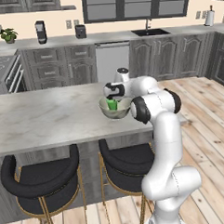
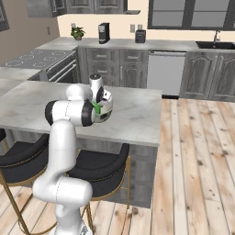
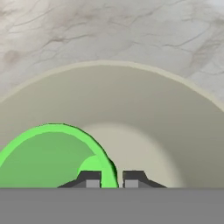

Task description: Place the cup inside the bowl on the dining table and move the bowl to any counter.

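My fingers straddle the rim of the cup, one tip inside and one outside, pinching its wall with a narrow gap. The hand view shows this close: the cup stands upright inside the bowl, toward its left side, with the pale inside curving round it and veined marble beyond the far rim.

The base views give the wider place. In the left one, the bowl sits on the table near its front edge toward the right end, the cup a green patch inside it, my gripper just above. In the right view my arm covers most of the bowl, leaving a green sliver of cup.

One cup, one bowl, two stools under the table's front edge. The counter runs along the windowed wall.
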